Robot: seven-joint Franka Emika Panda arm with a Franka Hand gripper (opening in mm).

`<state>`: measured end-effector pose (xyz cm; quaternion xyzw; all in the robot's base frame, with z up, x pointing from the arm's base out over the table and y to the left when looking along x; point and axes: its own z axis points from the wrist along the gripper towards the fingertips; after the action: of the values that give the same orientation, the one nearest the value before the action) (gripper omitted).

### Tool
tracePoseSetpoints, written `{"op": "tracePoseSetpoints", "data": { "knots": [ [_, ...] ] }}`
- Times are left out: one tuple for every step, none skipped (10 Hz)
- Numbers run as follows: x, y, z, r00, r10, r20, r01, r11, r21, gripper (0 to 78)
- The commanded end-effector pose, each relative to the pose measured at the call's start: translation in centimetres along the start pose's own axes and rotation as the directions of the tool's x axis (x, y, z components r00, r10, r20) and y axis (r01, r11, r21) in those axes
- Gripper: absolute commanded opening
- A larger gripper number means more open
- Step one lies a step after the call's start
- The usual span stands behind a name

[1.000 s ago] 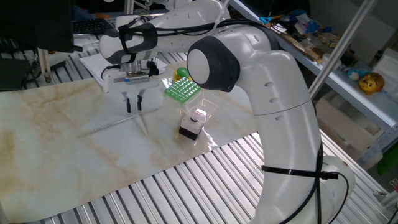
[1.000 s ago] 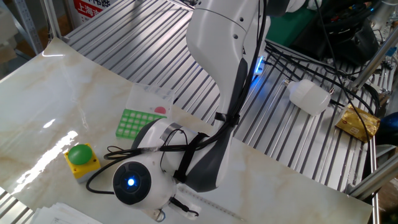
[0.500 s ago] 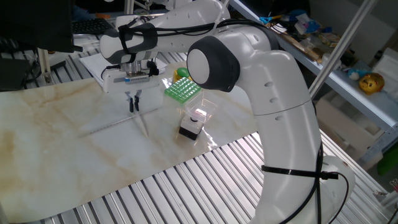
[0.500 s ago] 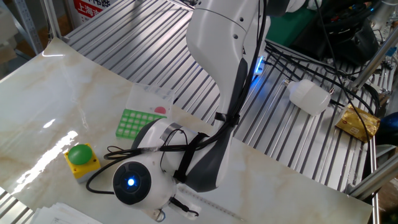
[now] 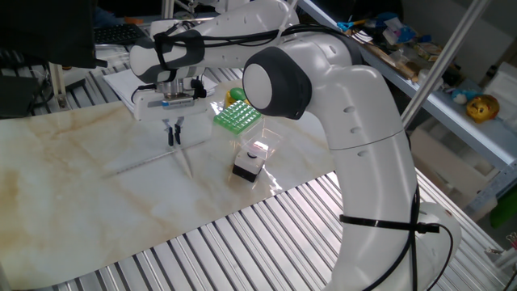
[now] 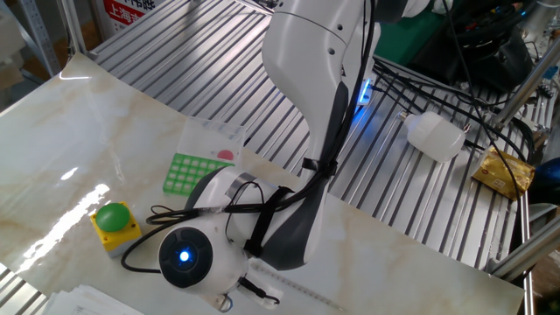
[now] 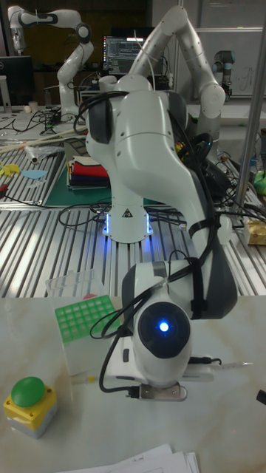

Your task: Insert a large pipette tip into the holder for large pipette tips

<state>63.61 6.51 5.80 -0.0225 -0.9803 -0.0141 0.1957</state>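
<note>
In one fixed view my gripper points down at the marble tabletop, left of the holder for large pipette tips, a green gridded rack. Its two fingers are closing on the wide end of the large pipette tip. The translucent cone slants down from the fingertips towards the table's front. In the other fixed view and the tall fixed view the arm's wrist covers the fingers. The green rack shows beside it there.
A small black-and-white box in a clear case stands right of the tip. A long thin translucent rod lies left of it. A green button on a yellow base sits by the rack. Slatted metal surrounds the marble.
The fingers were spread either side of the tip's wide end one second ago. They are now closing on it. The arm has not shifted.
</note>
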Motion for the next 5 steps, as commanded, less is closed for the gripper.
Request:
{"op": "tracePoseSetpoints", "data": {
  "knots": [
    [1.8,0.8,-5.2,0.998,0.057,0.017,-0.058,0.997,0.050,1.2],
    [2.0,0.8,-5.6,0.998,0.058,0.018,-0.059,0.997,0.051,1.2],
    [2.1,0.8,-6.0,0.998,0.061,0.020,-0.062,0.997,0.052,1.2],
    [2.3,0.8,-6.3,0.998,0.064,0.023,-0.065,0.996,0.054,1.2],
    [2.4,0.8,-6.5,0.997,0.066,0.025,-0.068,0.996,0.055,1.2]
  ]
}}
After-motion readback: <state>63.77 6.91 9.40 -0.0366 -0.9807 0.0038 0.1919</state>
